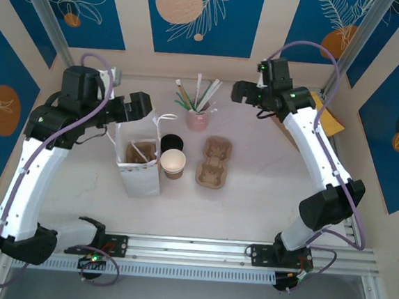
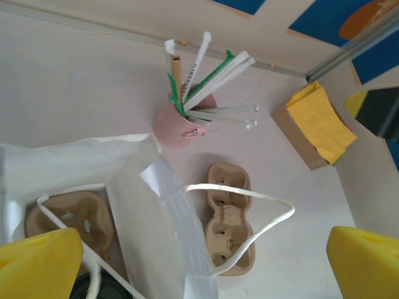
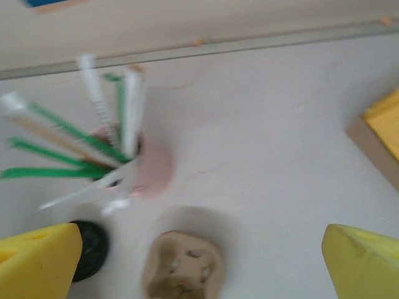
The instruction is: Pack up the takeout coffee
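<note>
With left gripper (image 1: 139, 106) and right gripper (image 1: 240, 92) both wide open and empty, you find the takeout coffee (image 1: 173, 144) upright inside the white paper bag (image 1: 141, 181), nearer the left gripper.

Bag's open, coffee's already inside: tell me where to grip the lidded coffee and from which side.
Grip the takeout coffee across its round black lid rim, straight down from above, with the left gripper. It stands upright, inside the white bag with the bag's walls around it, so sideways approaches look blocked.
</note>
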Controlling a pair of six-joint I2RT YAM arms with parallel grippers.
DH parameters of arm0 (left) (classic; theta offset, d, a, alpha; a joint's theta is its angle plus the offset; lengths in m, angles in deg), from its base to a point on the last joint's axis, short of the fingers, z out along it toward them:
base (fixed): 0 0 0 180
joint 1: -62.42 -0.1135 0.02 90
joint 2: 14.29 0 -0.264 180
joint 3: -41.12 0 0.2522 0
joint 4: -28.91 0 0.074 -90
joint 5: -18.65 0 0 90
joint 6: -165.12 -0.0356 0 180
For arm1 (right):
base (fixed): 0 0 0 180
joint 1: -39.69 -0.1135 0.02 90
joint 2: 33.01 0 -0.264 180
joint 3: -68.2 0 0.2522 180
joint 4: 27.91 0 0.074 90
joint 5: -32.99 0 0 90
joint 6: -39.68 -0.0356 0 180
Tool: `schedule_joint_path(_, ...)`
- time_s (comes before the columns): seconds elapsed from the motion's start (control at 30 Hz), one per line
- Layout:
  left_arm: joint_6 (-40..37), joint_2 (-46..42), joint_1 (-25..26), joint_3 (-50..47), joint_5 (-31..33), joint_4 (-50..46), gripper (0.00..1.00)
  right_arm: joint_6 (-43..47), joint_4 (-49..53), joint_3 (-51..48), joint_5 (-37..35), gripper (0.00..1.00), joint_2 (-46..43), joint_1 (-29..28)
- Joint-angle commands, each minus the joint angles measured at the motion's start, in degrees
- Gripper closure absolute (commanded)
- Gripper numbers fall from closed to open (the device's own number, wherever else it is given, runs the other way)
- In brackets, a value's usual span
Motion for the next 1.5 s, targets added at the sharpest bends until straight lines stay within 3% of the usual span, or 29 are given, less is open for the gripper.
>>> schedule_joint_path(0.0, -2.67, 1.28, 1.73, 2.36, 2.37, 1.00, 0.00, -3.36, -4.39, -3.02, -2.37, 0.01, -0.23, 6.39)
schedule_joint_path(0.2, -3.90, 2.39, 2.18, 2.98, 2.90, 1.45, 0.00, -5.16, -4.58, -2.54, -1.65, 0.00, 8.37, 17.52)
schedule_joint_path(0.33, -4.07, 2.73, 2.19, 2.98, 3.23, 1.20, 0.00, -4.07, -2.69, 1.57, -2.17, 0.06, 15.65, 21.54)
schedule_joint_path(0.5, -3.87, 2.87, 2.18, 2.91, 3.93, 0.75, 0.00, -3.37, 0.44, 8.43, -3.56, 0.07, 24.65, 25.28)
schedule_joint_path(0.9, -3.55, 2.82, 2.18, 2.63, 5.87, 0.15, 0.00, -1.43, 7.03, 23.15, -3.52, 0.11, 40.84, 28.38)
schedule_joint_path(1.27, -3.96, 3.52, 2.23, 2.45, 6.46, -0.14, 0.00, -0.99, 9.88, 25.83, -4.90, 0.07, 45.68, 28.31)
schedule_joint_path(1.33, -4.10, 3.66, 2.19, 2.45, 6.51, -0.13, 0.00, -0.87, 10.16, 25.60, -4.71, 0.13, 45.70, 28.38)
schedule_joint_path(1.47, -4.41, 3.71, 2.24, 2.38, 6.69, -0.22, 0.00, -0.48, 10.28, 25.13, -3.13, 0.34, 45.31, 28.41)
